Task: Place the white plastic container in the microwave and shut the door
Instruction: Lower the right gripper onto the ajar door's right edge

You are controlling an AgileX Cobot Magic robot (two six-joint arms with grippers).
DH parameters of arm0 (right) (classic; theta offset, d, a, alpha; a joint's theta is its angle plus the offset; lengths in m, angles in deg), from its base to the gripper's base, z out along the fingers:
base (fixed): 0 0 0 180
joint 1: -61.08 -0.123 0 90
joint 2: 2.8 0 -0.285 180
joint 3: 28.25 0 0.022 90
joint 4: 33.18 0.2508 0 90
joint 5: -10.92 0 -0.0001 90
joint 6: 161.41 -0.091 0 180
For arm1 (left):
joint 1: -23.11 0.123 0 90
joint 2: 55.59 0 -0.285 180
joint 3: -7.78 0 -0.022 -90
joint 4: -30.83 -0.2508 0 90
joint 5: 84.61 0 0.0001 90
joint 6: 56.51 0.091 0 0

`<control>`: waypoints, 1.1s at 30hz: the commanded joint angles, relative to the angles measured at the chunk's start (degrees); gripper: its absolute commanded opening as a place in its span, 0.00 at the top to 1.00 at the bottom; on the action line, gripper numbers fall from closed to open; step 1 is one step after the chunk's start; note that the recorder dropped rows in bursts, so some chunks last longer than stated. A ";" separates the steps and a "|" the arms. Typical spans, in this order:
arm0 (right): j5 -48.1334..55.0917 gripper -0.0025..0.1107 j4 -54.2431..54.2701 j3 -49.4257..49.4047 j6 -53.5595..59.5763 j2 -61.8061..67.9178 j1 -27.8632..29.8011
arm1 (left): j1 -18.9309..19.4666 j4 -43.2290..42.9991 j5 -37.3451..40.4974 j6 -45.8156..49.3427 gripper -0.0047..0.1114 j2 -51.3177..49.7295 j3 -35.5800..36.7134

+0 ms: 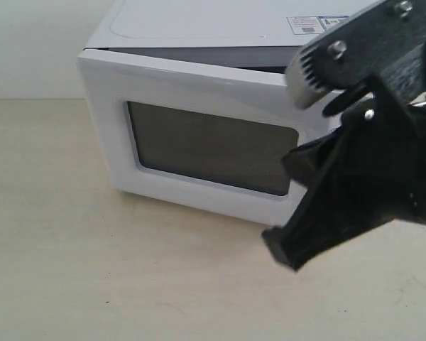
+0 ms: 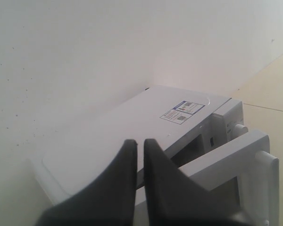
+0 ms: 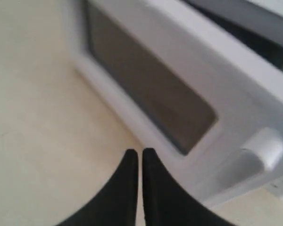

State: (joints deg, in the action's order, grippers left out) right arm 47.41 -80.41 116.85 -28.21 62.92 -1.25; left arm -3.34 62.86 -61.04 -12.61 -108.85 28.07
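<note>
The white microwave (image 1: 199,21) stands on the table with its door (image 1: 199,85) swung almost to, a narrow dark gap left along its top edge. The white plastic container is out of view in every frame. My right gripper (image 1: 282,249) hangs shut in front of the door's right end, holding nothing. In the right wrist view it (image 3: 140,150) points at the door (image 3: 217,61) below the dark window, near the white handle (image 3: 266,148). My left gripper (image 2: 139,141) is shut and empty above the microwave's top (image 2: 146,113), with the ajar door (image 2: 236,155) beyond it.
A pale wooden tabletop (image 1: 92,270) stretches in front of and left of the microwave. A plain white wall (image 2: 108,47) rises behind it. Stickers (image 2: 182,111) lie on the oven's top and a round dial (image 2: 240,128) shows beside the door gap.
</note>
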 commanded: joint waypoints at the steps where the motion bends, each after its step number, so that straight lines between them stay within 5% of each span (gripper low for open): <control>1: -10.49 0.98 32.67 1.61 32.31 -0.06 1.55 | -0.11 0.29 0.39 -0.61 0.92 0.41 -0.41; 6: -28.82 0.98 69.34 -1.35 54.76 -0.06 4.76 | -0.11 0.29 0.39 -0.61 0.92 0.41 -0.41; 10: -38.60 0.98 70.26 -4.24 51.57 -0.06 4.90 | -0.11 0.29 0.39 -0.61 0.92 0.41 -0.41; 16: -52.17 0.98 86.28 -7.92 60.01 0.56 9.43 | -0.11 0.29 0.39 -0.61 0.92 0.41 -0.41; 24: -60.23 0.98 122.10 -9.08 103.17 5.31 9.85 | -0.11 0.29 0.23 -0.61 0.92 0.41 -0.41; 33: -64.99 0.98 125.93 -6.94 108.30 6.15 9.85 | -0.11 0.29 0.34 -0.61 0.92 0.41 -0.41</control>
State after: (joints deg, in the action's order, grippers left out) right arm -16.03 44.93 108.51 78.20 69.09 8.45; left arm -3.34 62.86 -61.04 -12.71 -108.85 28.07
